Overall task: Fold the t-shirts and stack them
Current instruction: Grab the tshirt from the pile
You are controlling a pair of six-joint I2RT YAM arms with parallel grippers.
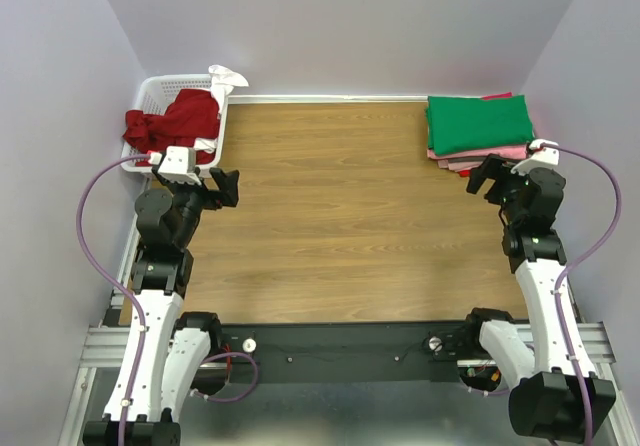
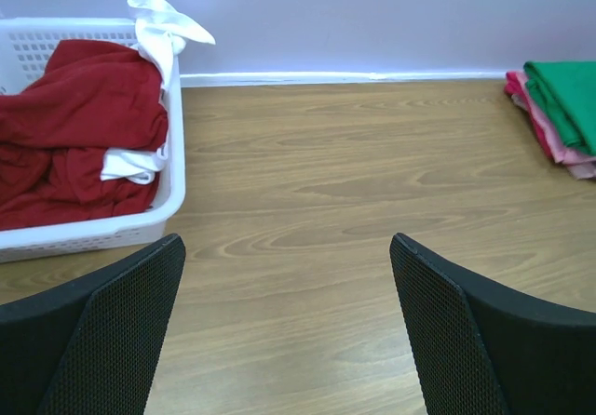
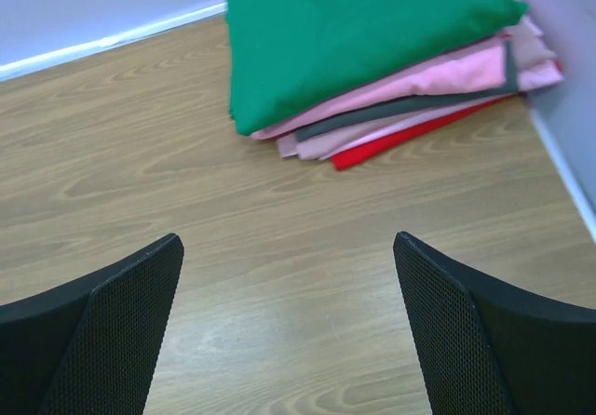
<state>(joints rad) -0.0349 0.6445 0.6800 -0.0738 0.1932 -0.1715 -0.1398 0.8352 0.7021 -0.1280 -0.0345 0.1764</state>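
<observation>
A crumpled dark red t-shirt (image 1: 180,118) (image 2: 79,127) fills the white basket (image 1: 150,88) (image 2: 112,234) at the back left, with a white t-shirt (image 1: 224,74) (image 2: 163,26) draped over its rim. Folded t-shirts are stacked at the back right, a green one (image 1: 478,121) (image 3: 358,33) on top, with pink (image 3: 419,85) and red (image 3: 400,140) below. My left gripper (image 1: 226,188) (image 2: 287,327) hovers open over bare wood just right of the basket. In front of the stack, my right gripper (image 1: 484,176) (image 3: 289,327) is open and empty.
The wooden table top (image 1: 340,216) is boxed in by pale walls at the back and both sides. A black rail (image 1: 340,351) with the arm bases runs along its near edge. The basket hugs the left wall and the stack the right wall.
</observation>
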